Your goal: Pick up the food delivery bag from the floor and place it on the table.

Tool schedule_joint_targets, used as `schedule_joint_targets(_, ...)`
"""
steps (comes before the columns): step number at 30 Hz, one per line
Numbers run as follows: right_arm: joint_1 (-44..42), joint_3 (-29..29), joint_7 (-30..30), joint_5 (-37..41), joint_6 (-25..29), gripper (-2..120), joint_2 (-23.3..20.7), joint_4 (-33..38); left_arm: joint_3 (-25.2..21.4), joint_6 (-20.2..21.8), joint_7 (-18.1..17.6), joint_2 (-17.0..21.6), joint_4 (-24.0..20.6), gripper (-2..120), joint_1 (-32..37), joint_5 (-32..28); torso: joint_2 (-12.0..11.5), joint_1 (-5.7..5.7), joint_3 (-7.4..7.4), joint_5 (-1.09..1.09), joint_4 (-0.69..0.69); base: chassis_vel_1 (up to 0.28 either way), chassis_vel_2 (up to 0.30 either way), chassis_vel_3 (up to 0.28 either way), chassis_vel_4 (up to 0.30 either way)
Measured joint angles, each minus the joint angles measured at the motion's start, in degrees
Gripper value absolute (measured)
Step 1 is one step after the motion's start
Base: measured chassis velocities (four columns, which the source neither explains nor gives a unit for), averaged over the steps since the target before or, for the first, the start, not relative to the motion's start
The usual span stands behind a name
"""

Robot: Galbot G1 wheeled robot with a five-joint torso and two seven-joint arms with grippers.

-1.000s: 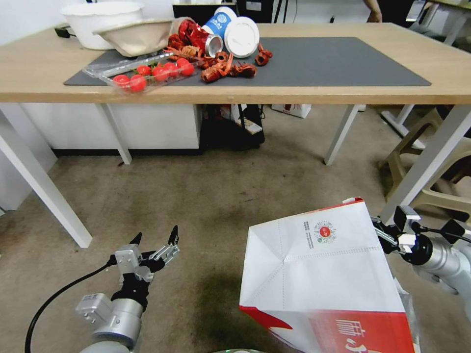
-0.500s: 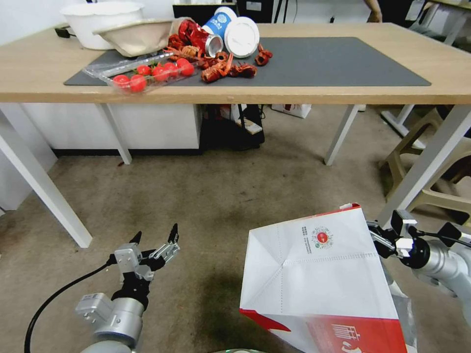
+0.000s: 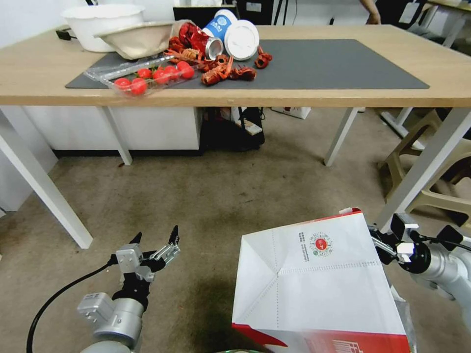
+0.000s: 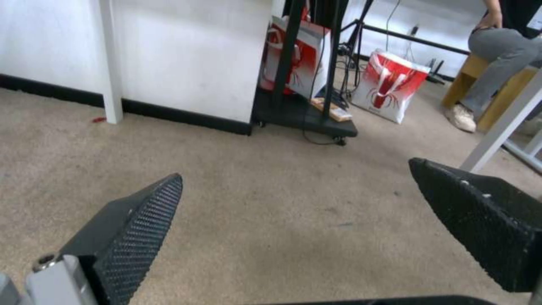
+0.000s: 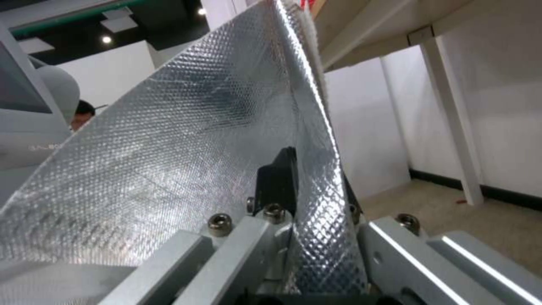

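Observation:
The food delivery bag (image 3: 314, 284) hangs tilted at the lower right over the stained floor (image 3: 221, 191), its white folded base and small red logo facing me. Its lower edge runs out of the picture. My right gripper (image 3: 380, 242) is shut on the bag's upper right rim. In the right wrist view the fingers (image 5: 277, 178) pinch the silver foil lining (image 5: 186, 148). My left gripper (image 3: 154, 238) hovers open above the floor at the lower left, holding nothing, its jaws wide in the left wrist view (image 4: 294, 169). The table (image 3: 343, 95) with its grey mat (image 3: 333, 63) stands ahead.
On the mat's left lie white bowls (image 3: 103, 22), a clear tray of tomatoes (image 3: 147, 76), crayfish (image 3: 221, 68) and a blue cup (image 3: 221, 22). White table legs (image 3: 427, 162) stand near the bag. A beige stool (image 3: 441, 162) is at right, a black cart (image 3: 240, 127) under the table.
The bag and my right gripper have moved a little nearer to me. The camera has shifted slightly. The left arm has not moved.

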Motion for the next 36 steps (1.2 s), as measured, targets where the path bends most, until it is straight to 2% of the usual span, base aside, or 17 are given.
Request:
schedule_joint_targets(14,-0.1,-0.03,0.02,-0.94,0.42,0,0.92,-0.22,-0.01,0.15,-0.07,0.04,-0.09,100,0.1,0.48,3.14,0.2,2.94,0.0,0.0,0.0,0.0,0.0,0.0)
schedule_joint_targets(18,-0.1,-0.04,0.01,-0.97,0.46,0,0.91,-0.08,-0.04,0.12,-0.16,0.14,-0.16,100,0.26,0.44,4.45,0.39,4.1,0.0,0.0,0.0,0.0,0.0,0.0)
schedule_joint_targets(36,-0.13,-0.14,0.17,-1.58,0.8,0,1.06,0.16,0.08,-0.26,-0.05,0.15,0.37,100,0.29,0.59,8.74,1.26,7.51,0.0,0.0,0.0,0.0,0.0,0.0)
